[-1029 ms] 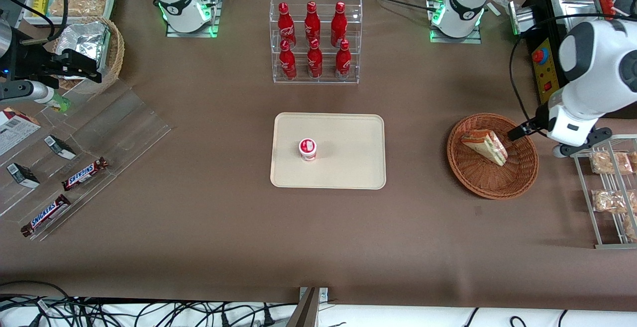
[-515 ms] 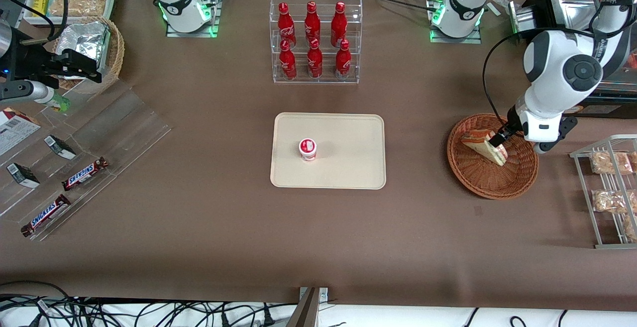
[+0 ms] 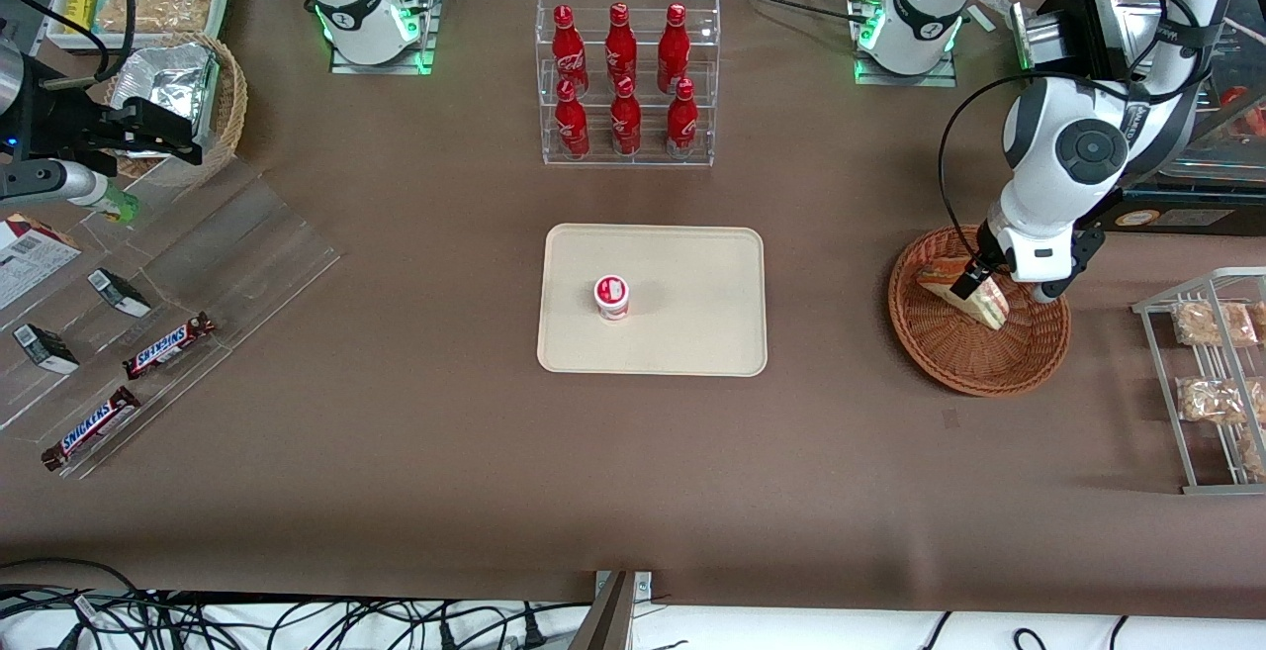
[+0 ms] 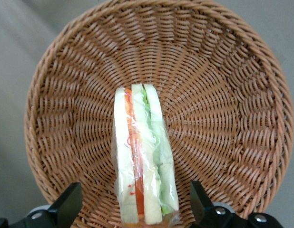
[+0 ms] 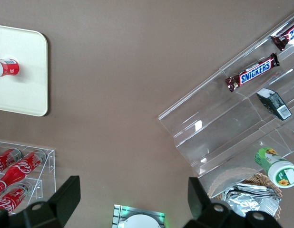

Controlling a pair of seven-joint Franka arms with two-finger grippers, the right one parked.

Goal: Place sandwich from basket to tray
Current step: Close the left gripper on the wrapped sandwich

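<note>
Sandwich [image 4: 143, 161] first: it lies in the reddish-brown basket [image 3: 979, 373], standing on its edge so the bread and the red and green filling layers face up, still in its clear wrap. Taking the basket as the landmark, the wedge sits a little off the basket's middle, on the part farther from the front camera, and its long axis runs slantwise across the weave.

Directly above it hangs the claw [image 4: 132, 209], just over the wedge and inside the basket's rim. Its two fingers [image 4: 66, 204] are spread wide, released and gripping nothing, and they stand one on each flat bread face, so the long axis of the wedge passes between them. To my eye that is the relation everything depends on: a straight drop would bring the fingers down along both bread sides, ready to squeeze across the thin way.

From the basket, the cream tray [image 3: 692, 343] lies well apart along the desk [image 3: 396, 482] toward the parked arm's end, and a small red-and-white cup [image 3: 611, 296] already stands on it. No lift has begun, I'd judge.
</note>
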